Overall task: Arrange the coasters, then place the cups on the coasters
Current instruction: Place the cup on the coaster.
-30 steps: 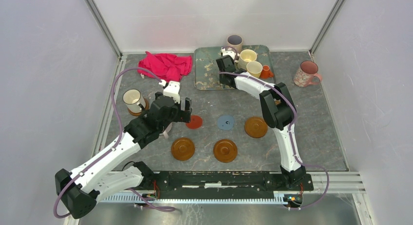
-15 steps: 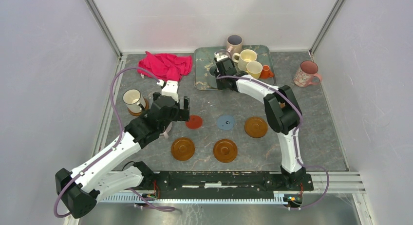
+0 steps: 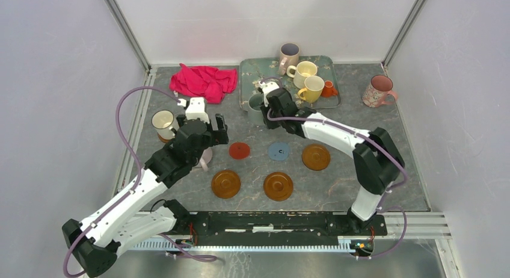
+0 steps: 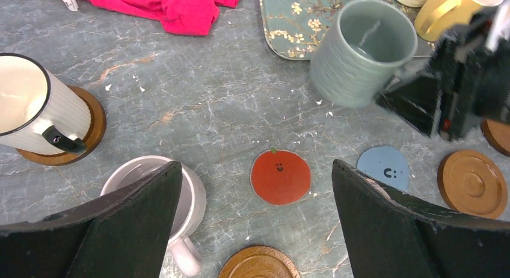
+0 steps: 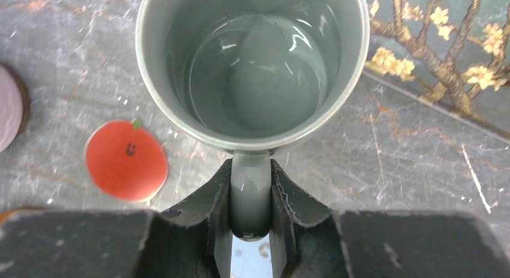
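Grey marbled tabletop carries a teal tray at its far edge, with a red cloth to the tray's left. The right end effector has its jaws closed narrowly on the handle of the grey-green mug. That mug sits directly ahead of the fingers, mouth up, just off the tray's near left corner over bare stone. Whether its base touches the surface I cannot tell. The left end effector hangs with jaws spread wide and empty. A mauve mug is partly hidden behind one of its fingers, and the red coaster lies below the gap. A cream mug stands on a dark brown coaster further left. The blue coaster lies just right of the red one, and three amber coasters lie nearer the arm bases.
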You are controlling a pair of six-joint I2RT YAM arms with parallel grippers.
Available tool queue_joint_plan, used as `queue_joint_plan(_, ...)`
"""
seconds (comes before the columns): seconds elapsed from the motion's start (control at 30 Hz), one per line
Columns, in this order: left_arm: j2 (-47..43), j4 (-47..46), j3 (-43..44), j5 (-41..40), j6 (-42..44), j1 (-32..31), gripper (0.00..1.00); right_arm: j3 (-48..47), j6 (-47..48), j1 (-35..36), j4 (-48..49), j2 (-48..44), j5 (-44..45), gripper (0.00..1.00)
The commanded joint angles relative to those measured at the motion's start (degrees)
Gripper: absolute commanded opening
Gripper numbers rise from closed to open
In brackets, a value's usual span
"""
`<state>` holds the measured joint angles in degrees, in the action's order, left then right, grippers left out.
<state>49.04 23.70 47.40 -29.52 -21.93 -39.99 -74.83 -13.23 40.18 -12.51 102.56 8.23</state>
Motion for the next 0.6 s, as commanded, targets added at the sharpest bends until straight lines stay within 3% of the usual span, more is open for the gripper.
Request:
queue_joint_plan(0.0,-1.41,-3.15,0.34,-4.39,-3.12,0.39,1.0,5.22,1.0,3.19,9.92,-9.63,0.04,0.0)
queue_joint_plan(0.3,-3.96,-4.27,-1.07,-7.87,-3.04,1.31,1.0,17.71,1.43,11.03,13.83,-20.99,-0.44,0.0)
queue_joint_plan(0.57,-4.08,-4.3,-1.4,-9.39,-2.85,1.66,1.0,22.44,2.32,18.85,17.38,-22.74,-0.69,0.0)
